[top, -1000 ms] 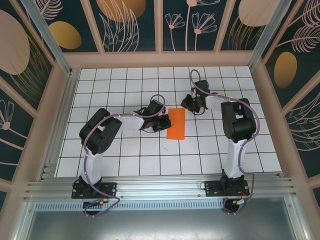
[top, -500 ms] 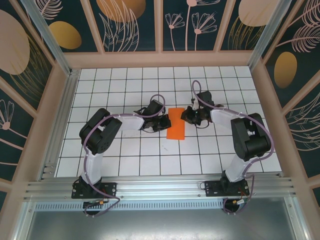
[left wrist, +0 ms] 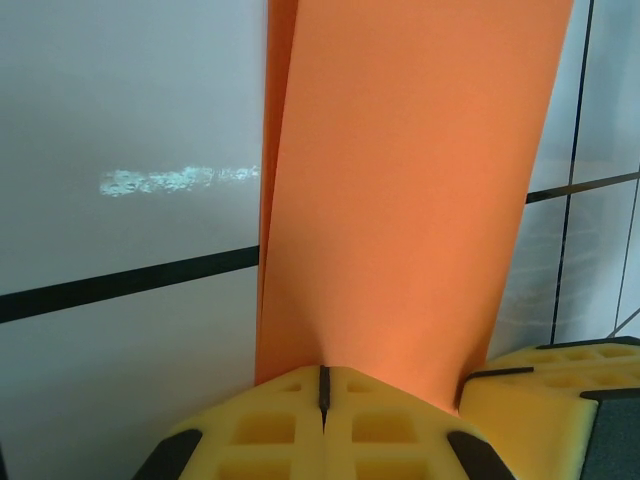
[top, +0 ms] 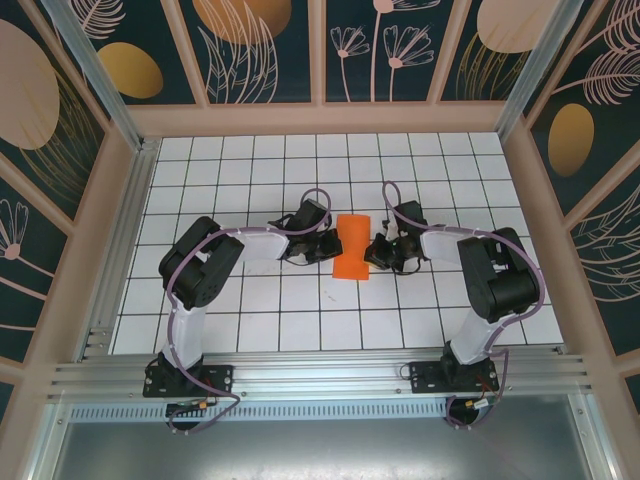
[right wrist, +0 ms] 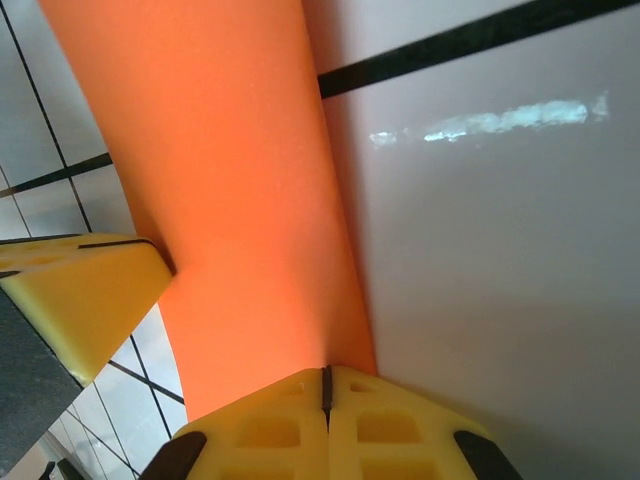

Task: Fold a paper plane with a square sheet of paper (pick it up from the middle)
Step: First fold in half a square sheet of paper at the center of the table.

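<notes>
- The left pincer [top: 325, 246], black with yellow foam pads, is clamped fully closed on the left edge of a thin, bright orange sheet of paper [top: 352, 247] folded into a narrow, layered strip.
- The right pincer [top: 376, 250], of the same build, is also fully closed, gripping the opposite, right edge of the orange sheet of paper.
- The strip lies near the middle of the white, black-gridded surface [top: 250, 310], its long sides running from the near edge towards the far edge, well clear of every corner.
- In the left wrist view the pads meet in a thin seam, and the orange paper rises straight out of it, with two layers slightly parted along one side.
- The right wrist view shows the same: pads pressed together and paper coming out of them.
</notes>
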You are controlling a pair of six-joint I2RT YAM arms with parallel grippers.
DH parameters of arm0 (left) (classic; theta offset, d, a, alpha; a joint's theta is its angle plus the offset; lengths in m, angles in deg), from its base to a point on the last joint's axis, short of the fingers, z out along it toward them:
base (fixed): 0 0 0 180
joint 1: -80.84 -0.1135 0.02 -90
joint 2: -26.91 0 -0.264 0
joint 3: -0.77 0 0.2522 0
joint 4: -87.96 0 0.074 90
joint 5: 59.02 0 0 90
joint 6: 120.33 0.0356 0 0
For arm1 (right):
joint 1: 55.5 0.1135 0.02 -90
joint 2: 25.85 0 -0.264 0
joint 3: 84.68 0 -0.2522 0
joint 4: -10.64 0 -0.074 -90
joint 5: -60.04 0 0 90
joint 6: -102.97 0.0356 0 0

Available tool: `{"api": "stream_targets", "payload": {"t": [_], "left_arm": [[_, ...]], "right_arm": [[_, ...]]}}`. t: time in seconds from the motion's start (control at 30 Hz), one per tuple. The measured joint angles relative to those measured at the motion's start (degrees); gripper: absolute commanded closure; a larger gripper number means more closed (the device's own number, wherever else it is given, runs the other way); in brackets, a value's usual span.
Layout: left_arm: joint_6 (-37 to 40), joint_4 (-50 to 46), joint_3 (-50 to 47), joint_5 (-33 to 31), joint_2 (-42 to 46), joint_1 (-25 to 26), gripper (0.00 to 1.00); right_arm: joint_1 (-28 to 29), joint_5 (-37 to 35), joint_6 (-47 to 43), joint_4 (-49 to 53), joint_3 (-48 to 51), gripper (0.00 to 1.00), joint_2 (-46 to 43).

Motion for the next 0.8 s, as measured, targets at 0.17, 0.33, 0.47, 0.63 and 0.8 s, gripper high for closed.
{"api": "stream_targets", "payload": {"t": [0.17, 0.33, 0.47, 0.63, 0.8], "left_arm": [[0.46, -1.42, 0.92, 0.00, 0.04, 0.04, 1.00], [0.44, -1.95, 1.16, 1.18, 0.42, -0.13, 0.89], [-0.55, -0.24, 2.89, 3.45, 0.37, -0.24, 0.86], [-1.40, 3.10, 8.68, 4.66, -1.77, -0.24, 0.84], [-1.60, 3.43, 9.79, 4.55, -3.06, -0.24, 0.84]], "right_arm": [[-0.31, 0.52, -0.02, -0.52, 0.11, 0.98, 0.20], [-0.98, 1.88, -0.46, -1.84, 0.76, 0.96, 0.50], [-1.38, 2.86, -1.03, -2.89, 1.36, 0.97, 0.59], [-1.53, 4.00, -2.38, -4.46, 2.12, 0.96, 0.59], [0.26, 4.63, -4.20, -5.31, 2.36, 0.95, 0.72]]}}
